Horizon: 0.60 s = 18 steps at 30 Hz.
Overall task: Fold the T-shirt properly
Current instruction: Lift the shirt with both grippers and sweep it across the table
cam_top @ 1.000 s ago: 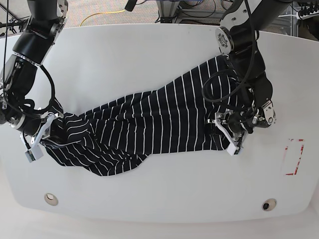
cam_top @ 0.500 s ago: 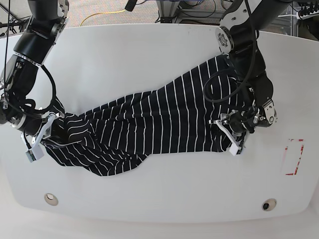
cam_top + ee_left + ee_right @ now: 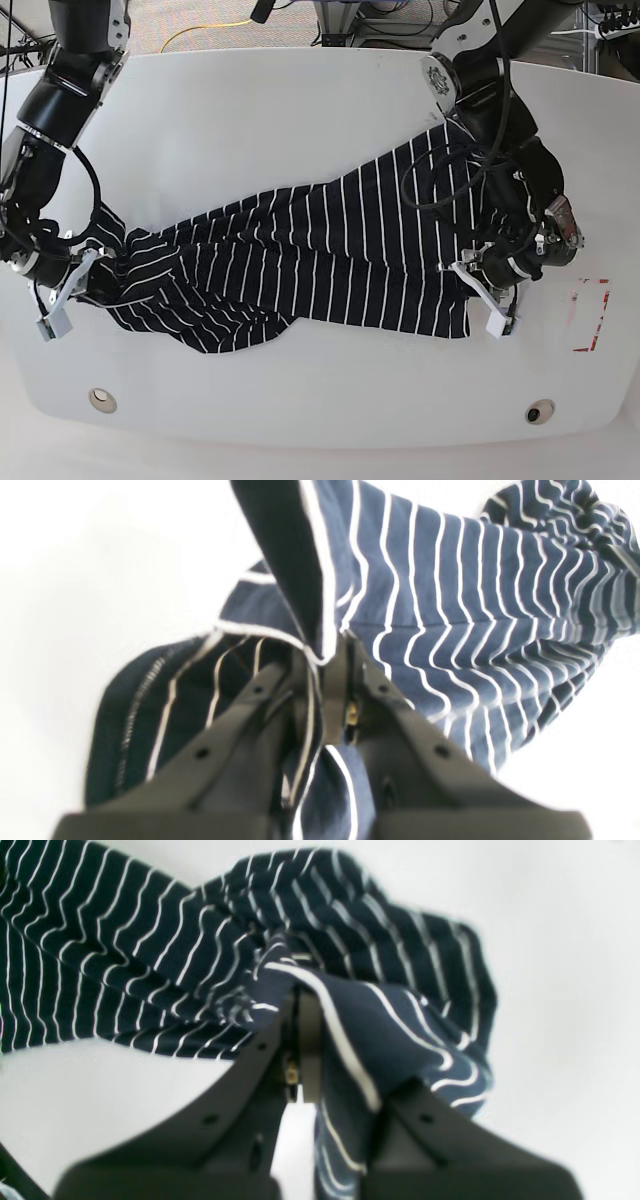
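The T-shirt (image 3: 320, 260), dark navy with thin white stripes, lies stretched and crumpled across the white table (image 3: 250, 110). My left gripper (image 3: 488, 302) is at the shirt's right lower corner. In the left wrist view it (image 3: 327, 667) is shut on a fold of the T-shirt (image 3: 450, 605), with fabric pinched between the fingers. My right gripper (image 3: 60, 298) is at the shirt's left end. In the right wrist view it (image 3: 302, 1005) is shut on a bunched edge of the T-shirt (image 3: 150, 955), and cloth drapes over its right finger (image 3: 400, 1100).
A red rectangular mark (image 3: 590, 315) is on the table just right of the left gripper. Two round fittings (image 3: 102, 400) (image 3: 540, 411) sit near the front edge. Cables and a yellow cord (image 3: 205, 30) lie beyond the far edge.
The left gripper shut on the shirt's right edge and moved toward the front right, dragging the cloth. The right gripper drew its end slightly left. The shirt now lies stretched wider.
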Motion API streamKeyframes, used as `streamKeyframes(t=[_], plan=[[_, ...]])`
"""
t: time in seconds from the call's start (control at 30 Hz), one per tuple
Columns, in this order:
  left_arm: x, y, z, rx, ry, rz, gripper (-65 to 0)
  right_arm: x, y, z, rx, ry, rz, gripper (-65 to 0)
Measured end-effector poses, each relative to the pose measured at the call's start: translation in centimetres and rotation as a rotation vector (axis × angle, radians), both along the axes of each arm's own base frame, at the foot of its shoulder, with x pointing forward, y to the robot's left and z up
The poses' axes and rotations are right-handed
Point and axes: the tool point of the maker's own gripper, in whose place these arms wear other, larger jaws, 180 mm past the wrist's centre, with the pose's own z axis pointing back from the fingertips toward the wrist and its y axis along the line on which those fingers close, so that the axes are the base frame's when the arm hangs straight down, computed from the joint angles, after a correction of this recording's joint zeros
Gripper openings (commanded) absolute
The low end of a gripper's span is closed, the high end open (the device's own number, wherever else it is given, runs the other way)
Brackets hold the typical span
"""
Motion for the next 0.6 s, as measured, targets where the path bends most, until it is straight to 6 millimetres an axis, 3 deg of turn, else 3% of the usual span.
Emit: streamKeyframes(t=[0.17,0.27,0.47,0.53,0.6], plan=[[1.5,1.2,4.9,0.063,-0.098,0.016,-64.7,2.5,-1.6,4.0,-0.012,-0.066,-0.015,-65.0],[2.5,2.2,8.9,0.109,-0.186,0.038,-64.7,4.1,-1.9,6.2,-0.051,-0.079,0.008,-65.0],[4.2,4.6,17.1,0.188,-0.349,0.087,-64.6,6.4,-2.1,13.1,-0.109,-0.2,0.028,-65.0],[4.1,5.2,18.9,0.216,-0.373,0.098,-64.6,6.7,-2.1,14.9,-0.143,-0.226,0.038,-65.0],[4.2,5.9,21.6,0.241,-0.428,0.118,-64.6,7.2,-2.2,17.9,-0.197,-0.263,0.046,-65.0]])
